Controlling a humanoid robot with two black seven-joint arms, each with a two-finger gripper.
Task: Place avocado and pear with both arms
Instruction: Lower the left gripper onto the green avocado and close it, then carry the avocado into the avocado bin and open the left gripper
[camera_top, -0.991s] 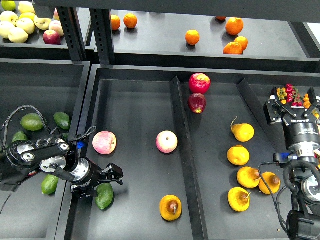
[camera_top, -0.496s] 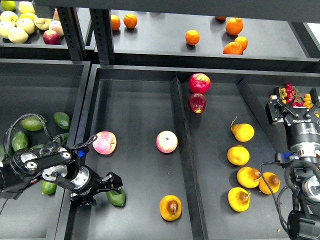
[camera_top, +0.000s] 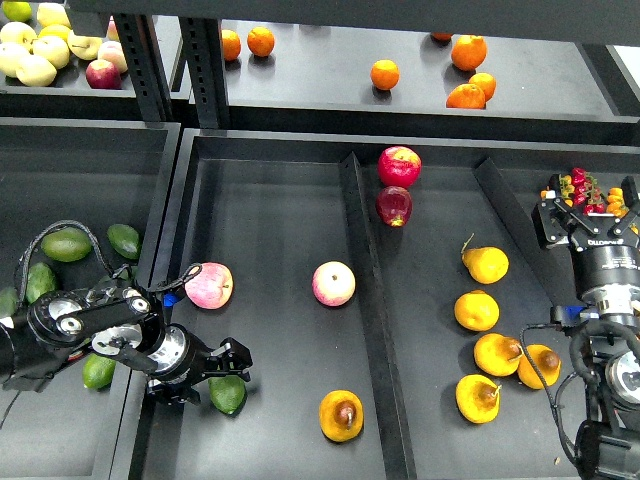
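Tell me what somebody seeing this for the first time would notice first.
Probably the left gripper low in the centre tray, its fingers beside a green avocado on the tray floor. Just right of it lies the pear with its dark brown blotch, and two pink-and-yellow apples sit farther back. The right gripper hangs at the far right edge, above the yellow pears.

left gripper (camera_top: 212, 372) partly covering avocado (camera_top: 228, 394), right gripper (camera_top: 588, 222) fingers indistinct

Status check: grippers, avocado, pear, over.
Left gripper open beside the avocado on the centre tray floor. Right gripper open, empty. Pear lies alone near the front. Nothing blocking.
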